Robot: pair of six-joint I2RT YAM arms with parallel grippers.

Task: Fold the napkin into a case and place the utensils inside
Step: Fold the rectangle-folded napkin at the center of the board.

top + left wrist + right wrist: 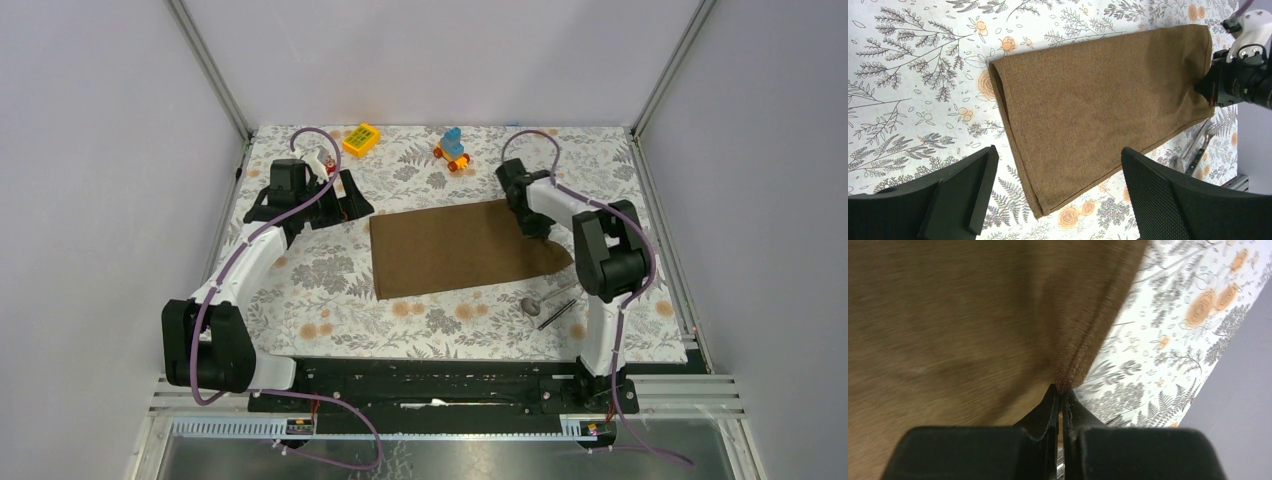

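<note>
Brown napkin [450, 248] is lying folded over, flat on the floral tablecloth [330, 280]. Right gripper [1062, 390] is pinched tight on the napkin's right edge. Left gripper [1058, 151] hangs just left of the napkin's left end, fingers wide apart, holding nothing. Spoon [531, 303] and dark stick [556, 314] sit just off the napkin's near right corner.

No text, label or number is legible

The brown napkin [455, 248] lies folded double on the bench [310, 285], silver spoon [532, 303] and dark stick [557, 314] beside its near right corner.
</note>
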